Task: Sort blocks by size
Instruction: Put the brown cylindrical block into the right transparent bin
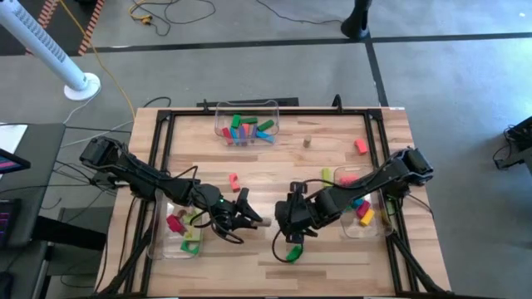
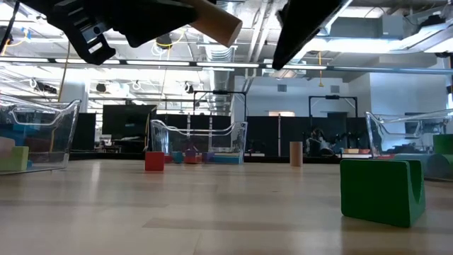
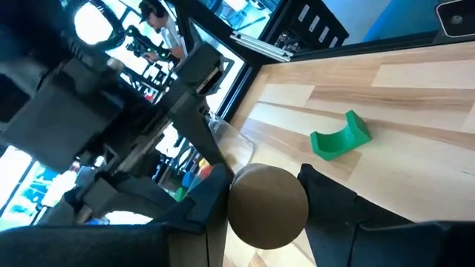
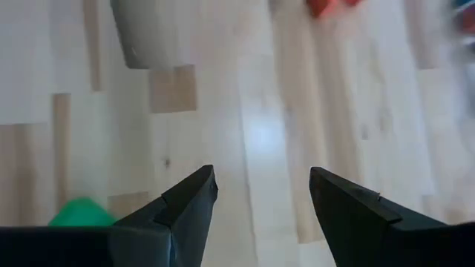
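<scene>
My left gripper (image 1: 249, 214) hangs over the table's near middle, shut on a tan cylinder block (image 3: 267, 206). My right gripper (image 4: 261, 196) stands open just to its right, slanting down over bare wood, with nothing between its fingers. A green arch block (image 1: 293, 252) rests on the table on its flat side near the front edge, below the right gripper. Loose blocks lie farther back: a red one (image 1: 234, 179), a small tan one (image 1: 307, 141), another red one (image 1: 361, 146), and a yellow-green (image 1: 327, 174) one. My left gripper pinches the tan cylinder by its round side (image 3: 236, 194) between the two fingers (image 3: 334, 211). The fingers come nearly level from the table's left, and the cylinder's flat end faces back along them. The cylinder (image 2: 219, 25) hangs clear of the table, well above it.
Three clear bins stand on the table: one at the far middle (image 1: 247, 110) with several blocks, one at the near left (image 1: 166, 249) with red and green blocks, and one at the near right (image 1: 378, 226) with blue, yellow and red blocks. A black frame rims the table.
</scene>
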Controlling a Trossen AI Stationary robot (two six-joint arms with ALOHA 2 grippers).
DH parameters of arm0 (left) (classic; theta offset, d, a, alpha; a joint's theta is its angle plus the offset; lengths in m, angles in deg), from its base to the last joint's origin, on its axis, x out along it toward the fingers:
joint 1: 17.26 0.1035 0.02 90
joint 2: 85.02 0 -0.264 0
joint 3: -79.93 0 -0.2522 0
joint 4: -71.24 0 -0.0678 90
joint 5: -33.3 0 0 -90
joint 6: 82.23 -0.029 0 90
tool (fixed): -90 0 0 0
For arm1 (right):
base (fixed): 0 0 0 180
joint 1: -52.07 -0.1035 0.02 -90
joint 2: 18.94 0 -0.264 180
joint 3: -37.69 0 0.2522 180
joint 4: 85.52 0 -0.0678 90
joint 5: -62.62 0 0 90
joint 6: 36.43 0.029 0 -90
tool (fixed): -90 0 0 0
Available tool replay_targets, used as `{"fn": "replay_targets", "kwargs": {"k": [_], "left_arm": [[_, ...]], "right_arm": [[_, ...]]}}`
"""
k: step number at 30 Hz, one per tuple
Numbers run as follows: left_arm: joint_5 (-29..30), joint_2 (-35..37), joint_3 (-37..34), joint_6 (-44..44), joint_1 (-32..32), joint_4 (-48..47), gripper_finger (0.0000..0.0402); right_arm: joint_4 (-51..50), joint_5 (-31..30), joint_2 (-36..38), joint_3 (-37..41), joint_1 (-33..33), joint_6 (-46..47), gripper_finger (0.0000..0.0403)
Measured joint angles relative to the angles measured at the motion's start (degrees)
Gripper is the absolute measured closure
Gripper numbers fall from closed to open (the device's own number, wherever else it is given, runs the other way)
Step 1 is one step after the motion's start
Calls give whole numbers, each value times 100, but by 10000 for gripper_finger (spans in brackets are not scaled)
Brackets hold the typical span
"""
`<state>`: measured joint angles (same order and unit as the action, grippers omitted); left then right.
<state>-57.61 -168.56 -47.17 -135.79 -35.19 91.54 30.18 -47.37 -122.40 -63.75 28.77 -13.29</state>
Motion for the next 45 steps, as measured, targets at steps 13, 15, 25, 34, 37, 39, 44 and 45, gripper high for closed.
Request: {"fn": "replay_targets", "kwargs": {"k": [13,15,25,34,37,39,44,45], "left_arm": [[420,0,-2,1153,392,723,270],[418,-1,-2,1325,472,778,270],[416,-1,164,1891,688,794,270],[414,-2,164,2041,706,791,270],[415,0,164,2043,706,796,270],[414,0,164,2049,706,796,270],[407,-2,164,2093,706,791,270],[409,-2,164,2102,706,791,270]], "right_arm": [[25,-2881,0,0,-954,-168,152],[121,-3207,0,0,-1035,-354,152],[571,-3290,0,0,-759,-853,152],[1106,-3147,0,0,-491,-1342,152],[1302,-3087,0,0,-441,-1475,152],[1351,-2993,-40,0,-422,-1508,153],[1287,-2903,-189,7,-333,-1508,161],[1248,-2899,-202,7,-321,-1512,165]]}}
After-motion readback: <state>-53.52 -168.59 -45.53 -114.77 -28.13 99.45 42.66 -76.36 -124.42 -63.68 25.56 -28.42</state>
